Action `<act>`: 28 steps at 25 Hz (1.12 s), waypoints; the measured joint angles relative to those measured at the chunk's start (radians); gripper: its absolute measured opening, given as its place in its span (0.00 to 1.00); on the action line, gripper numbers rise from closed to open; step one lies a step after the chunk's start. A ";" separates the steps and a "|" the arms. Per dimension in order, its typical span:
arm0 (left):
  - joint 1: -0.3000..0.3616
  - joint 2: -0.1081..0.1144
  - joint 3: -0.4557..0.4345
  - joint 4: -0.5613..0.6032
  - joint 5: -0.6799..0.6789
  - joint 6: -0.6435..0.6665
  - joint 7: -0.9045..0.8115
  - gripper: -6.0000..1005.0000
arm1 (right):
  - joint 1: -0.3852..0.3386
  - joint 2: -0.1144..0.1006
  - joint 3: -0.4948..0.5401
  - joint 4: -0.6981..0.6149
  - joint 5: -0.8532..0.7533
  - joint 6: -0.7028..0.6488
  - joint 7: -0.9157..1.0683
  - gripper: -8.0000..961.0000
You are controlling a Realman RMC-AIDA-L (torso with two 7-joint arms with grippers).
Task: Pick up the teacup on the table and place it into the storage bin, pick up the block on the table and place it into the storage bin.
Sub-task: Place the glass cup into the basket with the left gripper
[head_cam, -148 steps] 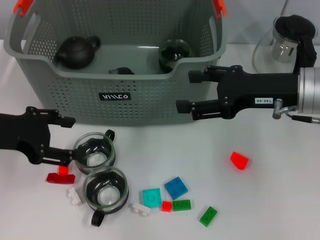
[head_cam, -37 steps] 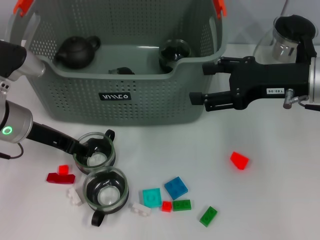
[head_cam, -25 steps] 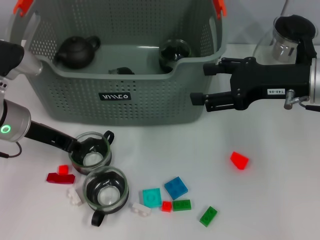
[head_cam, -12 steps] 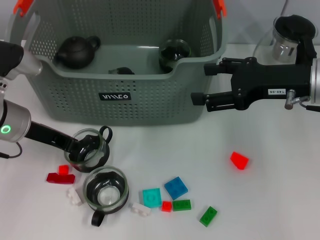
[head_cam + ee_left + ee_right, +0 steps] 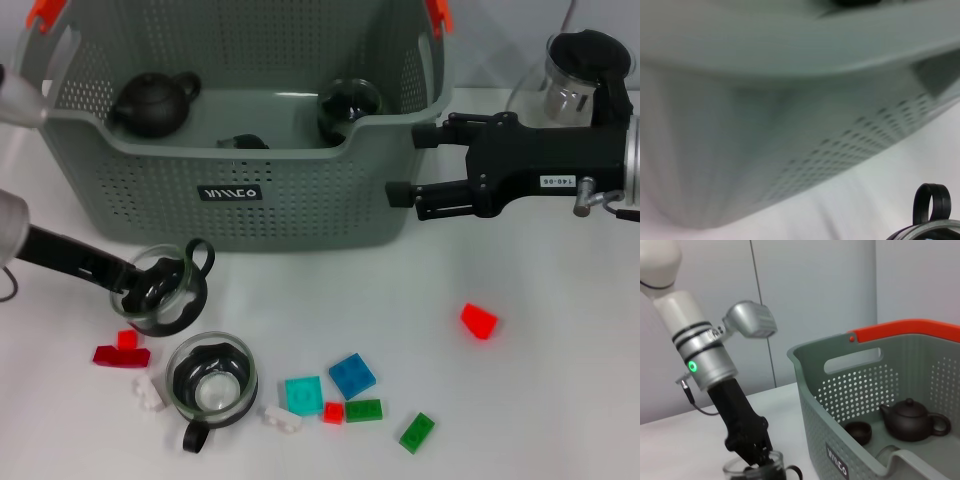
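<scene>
My left gripper (image 5: 140, 283) is shut on the rim of a glass teacup (image 5: 165, 288) with a black handle. It holds the cup tilted, just in front of the grey storage bin (image 5: 240, 195). The cup's handle (image 5: 932, 202) shows in the left wrist view, and the cup (image 5: 754, 469) also shows under the left arm in the right wrist view. A second teacup (image 5: 210, 375) stands on the table. Loose blocks lie around: a red block (image 5: 478, 321), a blue block (image 5: 352, 376), a teal block (image 5: 303, 394). My right gripper (image 5: 407, 161) hovers open at the bin's right front corner.
Inside the bin are a dark teapot (image 5: 155, 103), a glass cup (image 5: 348, 108) and a small dark cup (image 5: 243, 142). A glass pitcher (image 5: 575, 85) stands at the back right. Green (image 5: 417, 432), white (image 5: 150, 392) and red blocks (image 5: 122, 352) lie near the front.
The left gripper closed on the near teacup and tipped it, shifting slightly left. The right gripper drifted a little to the right.
</scene>
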 joint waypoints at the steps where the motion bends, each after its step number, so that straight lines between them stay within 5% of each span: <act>1: -0.002 0.006 -0.010 0.011 -0.013 0.032 0.003 0.06 | 0.000 0.000 0.001 0.000 0.000 -0.001 0.000 0.97; 9: -0.036 0.041 -0.062 0.094 -0.151 0.293 0.011 0.07 | -0.002 -0.003 0.016 0.012 0.000 -0.005 -0.008 0.97; 16: -0.127 0.076 -0.123 0.024 -0.366 0.399 0.002 0.08 | -0.003 -0.017 0.016 0.038 0.000 -0.015 -0.008 0.97; 21: -0.198 0.088 -0.136 0.003 -0.444 0.332 -0.007 0.08 | -0.004 -0.029 0.020 0.057 0.000 -0.046 -0.006 0.97; 28: -0.282 0.114 -0.091 -0.047 -0.432 0.062 -0.011 0.08 | -0.009 -0.034 0.042 0.074 0.000 -0.062 -0.001 0.97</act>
